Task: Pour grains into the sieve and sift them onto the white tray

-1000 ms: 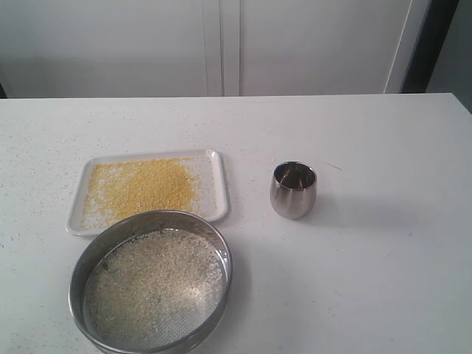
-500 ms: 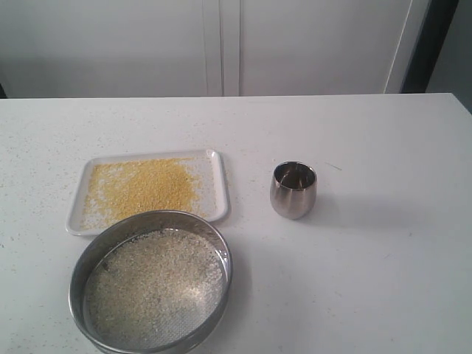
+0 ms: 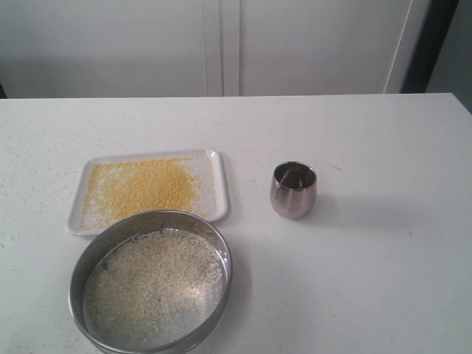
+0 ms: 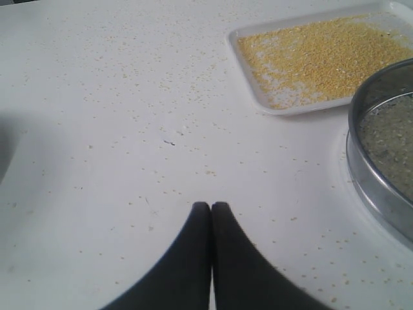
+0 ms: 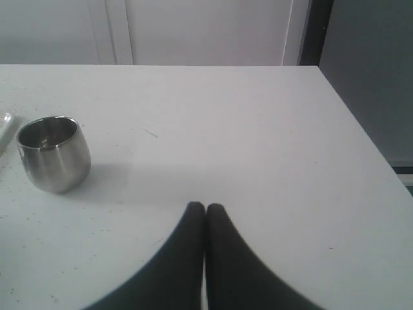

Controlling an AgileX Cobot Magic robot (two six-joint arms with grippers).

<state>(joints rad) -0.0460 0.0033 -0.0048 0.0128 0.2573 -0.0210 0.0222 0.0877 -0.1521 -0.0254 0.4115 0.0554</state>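
Note:
The round steel sieve point(image 3: 151, 335) rests on the table near the front left, holding whitish rice-like grains point(image 3: 151, 284) on its mesh. Just behind it lies the white tray point(image 3: 218, 184), covered with golden-yellow granules point(image 3: 144, 188). In the left wrist view the tray point(image 4: 248, 61) and the sieve point(image 4: 381, 187) show off to one side. My left gripper point(image 4: 211, 206) is shut and empty over bare table, apart from both. My right gripper point(image 5: 205, 208) is also shut and empty, well away from the cup. Neither gripper shows in the exterior view.
A small rounded steel cup point(image 3: 293, 190) stands upright to the right of the tray, seen too in the right wrist view point(image 5: 53, 155). Stray grains speckle the white table point(image 4: 129, 129). The table's right edge point(image 5: 361, 129) drops off beyond the right gripper.

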